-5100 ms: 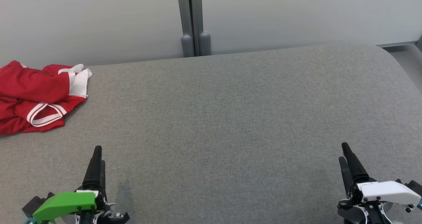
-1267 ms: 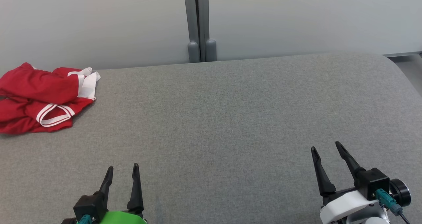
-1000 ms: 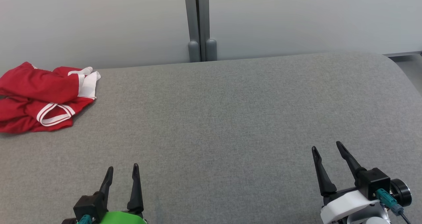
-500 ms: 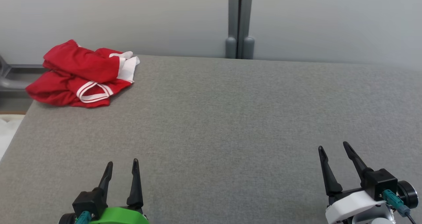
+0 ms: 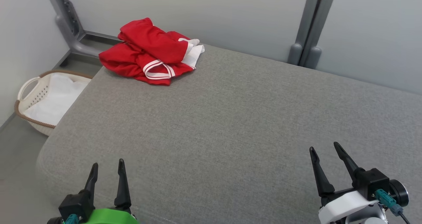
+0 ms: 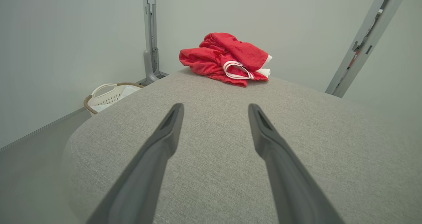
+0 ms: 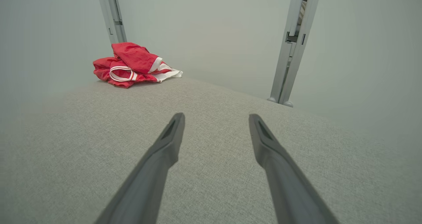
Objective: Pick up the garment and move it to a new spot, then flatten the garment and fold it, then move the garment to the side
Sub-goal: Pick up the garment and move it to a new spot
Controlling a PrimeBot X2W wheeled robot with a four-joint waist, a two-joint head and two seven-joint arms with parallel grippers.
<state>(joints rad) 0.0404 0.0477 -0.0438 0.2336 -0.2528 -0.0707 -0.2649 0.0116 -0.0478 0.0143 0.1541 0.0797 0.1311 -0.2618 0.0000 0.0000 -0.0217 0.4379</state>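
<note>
The left gripper [image 5: 108, 163] hovers low over the near left part of the grey padded surface [image 5: 237, 118], its two dark fingers spread apart with nothing between them. The right gripper [image 5: 323, 146] hangs over the near right part, jaws likewise parted and empty, its fingers leaning slightly to the left in the head view. Both point away from the robot across the surface.

The red garment [image 5: 148, 49] with white trim lies bunched in a loose heap at the far left corner of the surface, well apart from both grippers. It is closer to the left one, almost straight ahead of its fingers in the left wrist view, and off to the far left in the right wrist view. Part of the heap sits right at the surface's far edge.

Beyond the left edge, down on the floor, stands a white basket [image 5: 34, 97] with pale cloth inside. A grey upright post [image 5: 311, 29] rises against the pale wall behind the surface.
</note>
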